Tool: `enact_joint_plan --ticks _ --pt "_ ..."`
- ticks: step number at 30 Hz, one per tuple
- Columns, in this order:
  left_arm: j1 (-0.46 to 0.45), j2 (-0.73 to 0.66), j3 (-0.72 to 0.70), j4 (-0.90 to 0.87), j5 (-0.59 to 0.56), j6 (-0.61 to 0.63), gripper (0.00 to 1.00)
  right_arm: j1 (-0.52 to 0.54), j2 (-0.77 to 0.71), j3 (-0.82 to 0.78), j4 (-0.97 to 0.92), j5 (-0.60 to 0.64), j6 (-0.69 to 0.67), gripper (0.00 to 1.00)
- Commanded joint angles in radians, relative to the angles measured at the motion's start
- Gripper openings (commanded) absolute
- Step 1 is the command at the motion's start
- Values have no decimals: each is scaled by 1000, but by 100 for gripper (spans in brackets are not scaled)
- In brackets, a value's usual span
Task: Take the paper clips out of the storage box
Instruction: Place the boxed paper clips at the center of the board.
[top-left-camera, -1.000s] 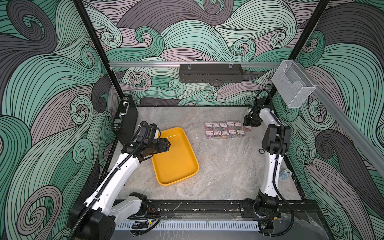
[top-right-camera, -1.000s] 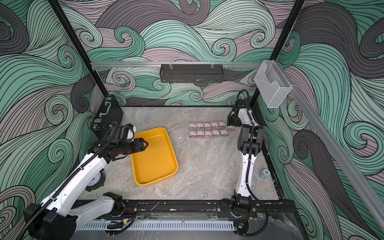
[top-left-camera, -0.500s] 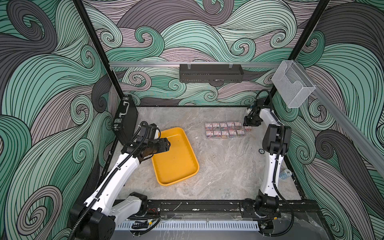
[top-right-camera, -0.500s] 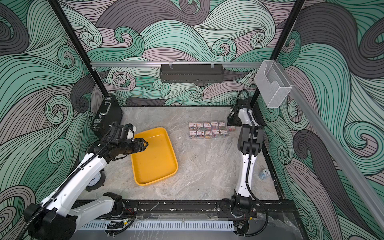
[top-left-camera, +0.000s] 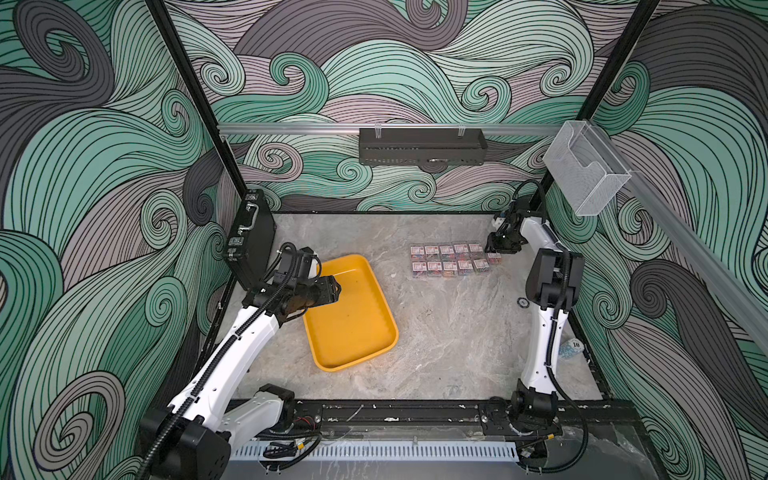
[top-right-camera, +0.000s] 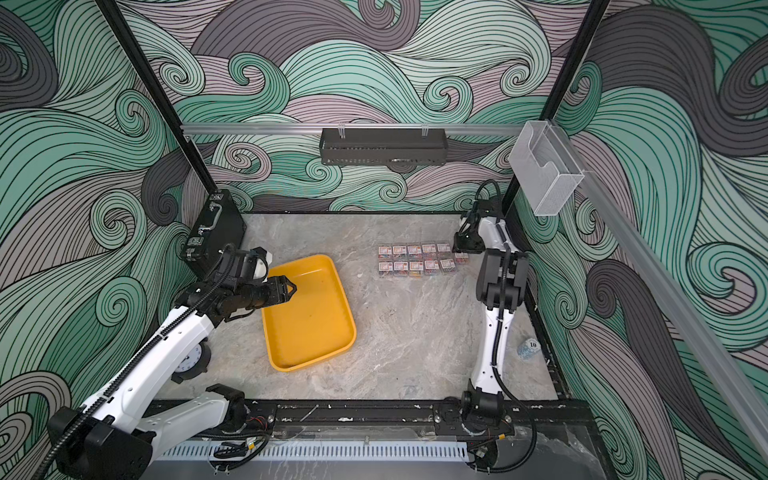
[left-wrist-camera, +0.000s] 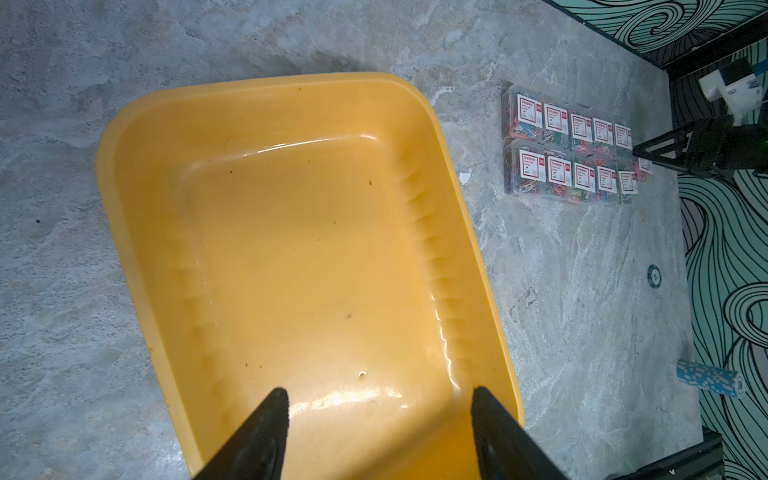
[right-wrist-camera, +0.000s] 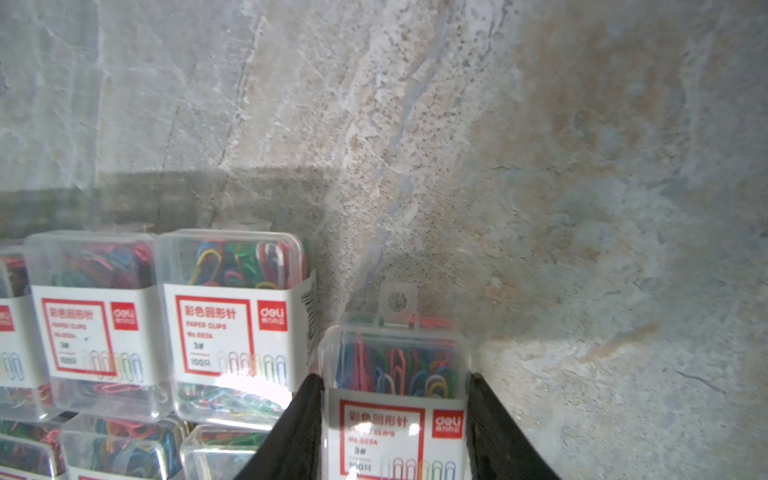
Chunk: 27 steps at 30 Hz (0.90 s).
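The yellow storage box (top-left-camera: 353, 307) (top-right-camera: 309, 311) (left-wrist-camera: 299, 249) lies empty on the stone table, left of centre. The paper clips (top-left-camera: 449, 259) (top-right-camera: 415, 259) (left-wrist-camera: 569, 145) are clear boxes with white-and-red labels, set in two rows at the back right. At the right end of the rows, my right gripper (top-left-camera: 496, 253) (right-wrist-camera: 395, 378) is shut on one more paper clip box (right-wrist-camera: 395, 399), a finger against each side, low over the table. My left gripper (top-left-camera: 332, 289) (left-wrist-camera: 379, 390) hovers open over the storage box's far-left corner, holding nothing.
A black briefcase (top-left-camera: 249, 237) leans on the left wall. A black shelf (top-left-camera: 422, 145) and a clear holder (top-left-camera: 582, 170) hang on the walls. A blue chip stack (top-left-camera: 571, 347) and a small disc (top-left-camera: 523, 302) lie by the right arm. A clock (top-right-camera: 189, 361) sits under the left arm.
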Motion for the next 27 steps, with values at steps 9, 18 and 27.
enact_joint_plan --ticks 9,18,27 --pt "-10 -5 28 -24 -9 14 68 1 -25 9 -50 -28 16 58" --pt "-10 -19 18 -46 -100 -40 68 2 -56 23 -49 12 42 63" --pt "24 -67 -79 -79 -334 -143 66 1 -151 2 -50 53 94 64"
